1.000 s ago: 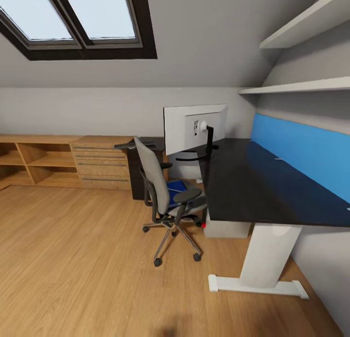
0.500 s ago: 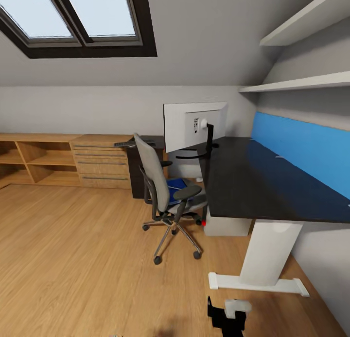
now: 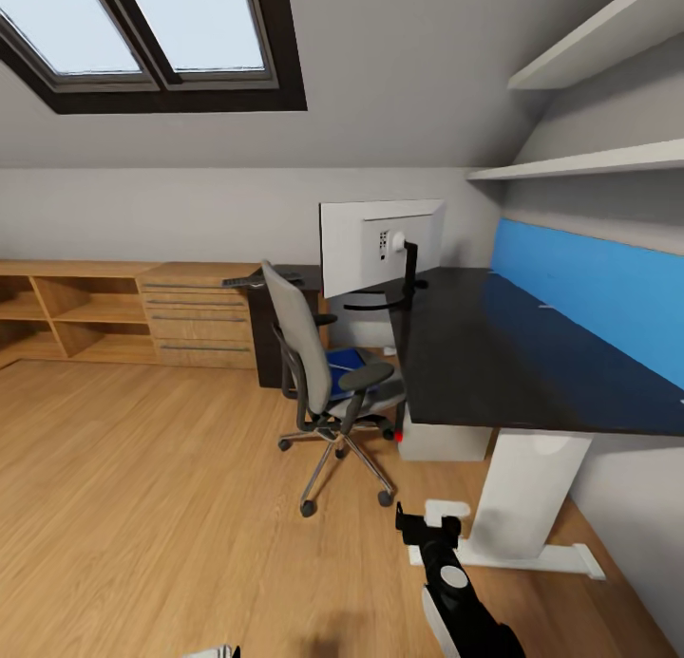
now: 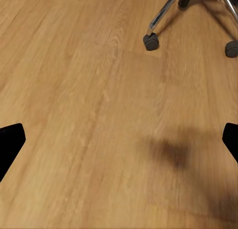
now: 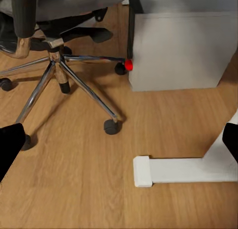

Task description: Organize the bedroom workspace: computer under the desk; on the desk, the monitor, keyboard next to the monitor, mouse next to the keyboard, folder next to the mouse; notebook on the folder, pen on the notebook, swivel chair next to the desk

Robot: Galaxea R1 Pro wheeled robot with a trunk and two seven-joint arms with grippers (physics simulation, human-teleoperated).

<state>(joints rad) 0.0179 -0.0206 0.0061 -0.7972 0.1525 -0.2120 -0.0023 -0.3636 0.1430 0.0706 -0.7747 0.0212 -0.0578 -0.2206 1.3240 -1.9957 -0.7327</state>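
The grey swivel chair (image 3: pixel 323 383) stands on the floor at the desk's left end, and the blue folder (image 3: pixel 348 362) lies on its seat. On the black desk (image 3: pixel 494 354) the white monitor (image 3: pixel 380 245) stands with its back to me. Below the desk sits the grey computer case (image 3: pixel 442 441), also in the right wrist view (image 5: pixel 178 50). A dark flat thing, probably the keyboard (image 3: pixel 258 280), rests on a dark cabinet behind the chair. My right gripper (image 3: pixel 427 525) (image 5: pixel 119 140) hangs open over the floor between the chair base (image 5: pixel 59 75) and the desk foot (image 5: pixel 173 170). My left gripper (image 4: pixel 119 144) is open above bare floor.
Low wooden shelves and drawers (image 3: pixel 123 311) line the back wall at the left. The desk's white leg (image 3: pixel 522 497) and foot stand just right of my right arm. A chair caster (image 4: pixel 150 40) shows in the left wrist view. Wall shelves (image 3: pixel 589 169) hang above the desk.
My right arm has risen into the head view and reached further forward toward the desk leg. A white tip of the left arm now shows at the bottom edge.
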